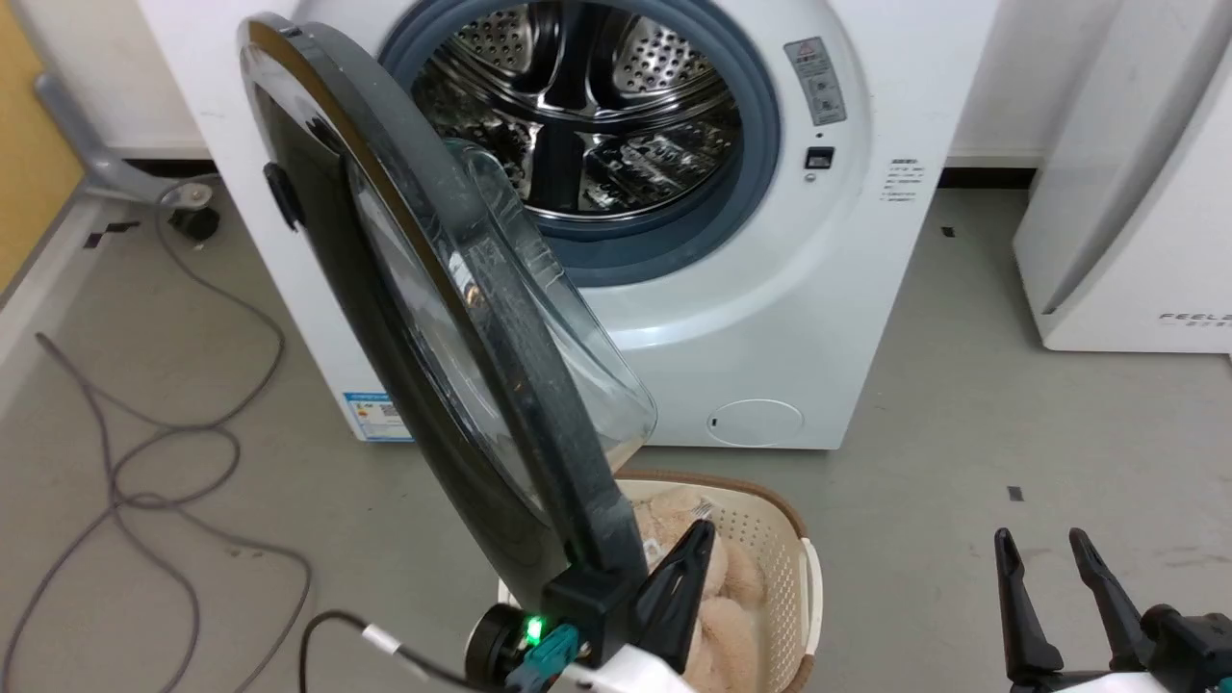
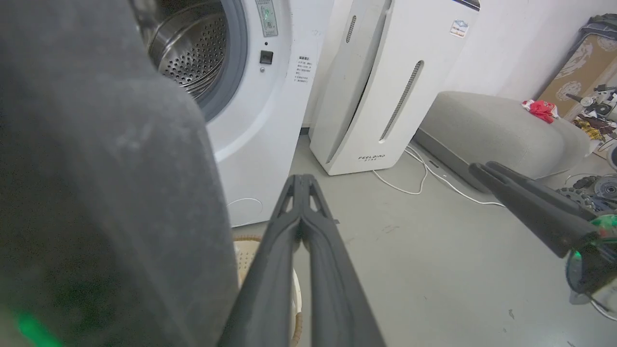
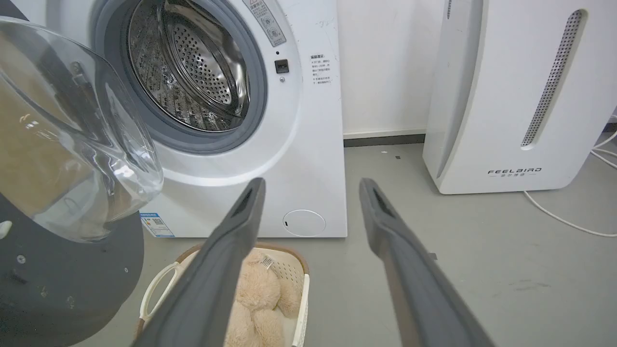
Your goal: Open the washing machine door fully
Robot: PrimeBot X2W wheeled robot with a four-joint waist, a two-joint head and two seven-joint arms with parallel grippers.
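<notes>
Left wrist view: left gripper (image 2: 301, 188) fingers pressed together, just beside the matte dark-grey back of the washing machine door (image 2: 96, 168). The head view gives the door edge-on instead, glossy black face to the left, swung well out from the washing machine (image 1: 770, 318) front at the left of the steel drum (image 1: 587, 106), its lower rim above the basket (image 1: 770, 539) on the floor. Right wrist view: right gripper (image 3: 313, 193) jaws spread, apart from the door; clear domed glass bowl (image 3: 72, 135) at left, plush toy (image 3: 255, 294) in the basket.

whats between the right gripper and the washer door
Head view: a basket with a plush toy, plus the left gripper right beside the washing machine door.
</notes>
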